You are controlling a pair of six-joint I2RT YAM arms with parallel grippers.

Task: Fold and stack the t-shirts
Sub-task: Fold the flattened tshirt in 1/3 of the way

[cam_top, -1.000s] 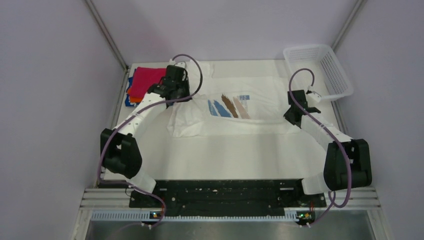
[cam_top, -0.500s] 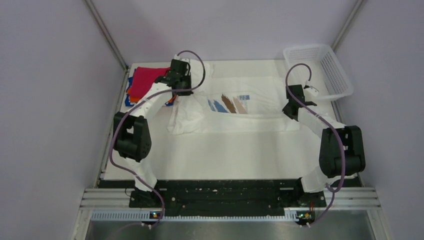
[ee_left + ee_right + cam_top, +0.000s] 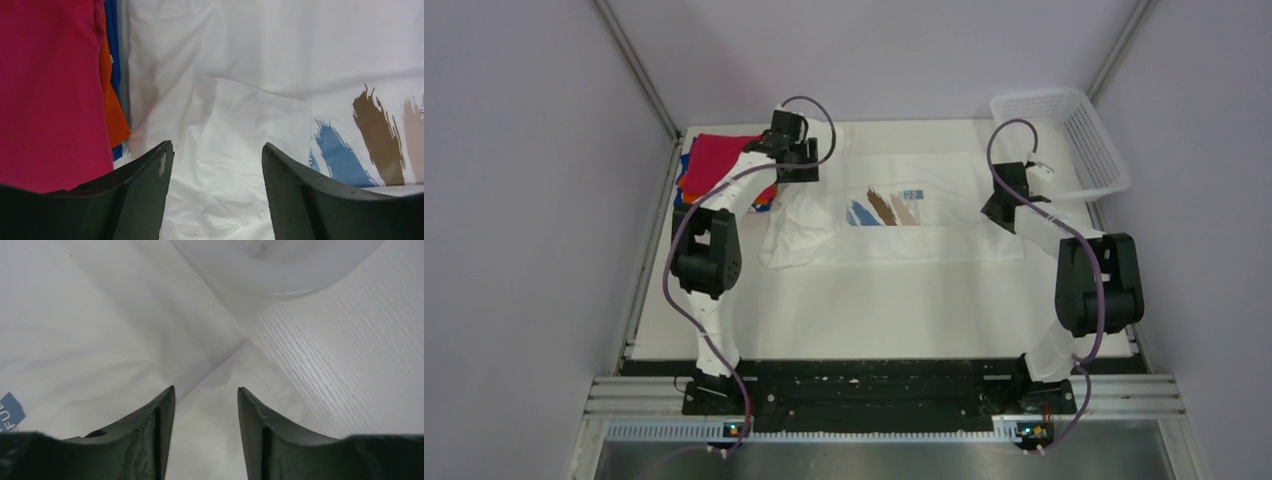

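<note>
Gaping above the white t-shirt, left pincer and right pincer; basket alongside.

From my console, the white cloth t-shirt with brush-stroke stripes lies spread across the far half of the white table, toward 12 o'clock. At 10 o'clock sits the folded stack, the magenta-red shirt on top of the orange shirt and the blue shirt, just beside the spread shirt's left edge. The white plastic mesh basket stands at 2 o'clock, at the far right corner.
</note>
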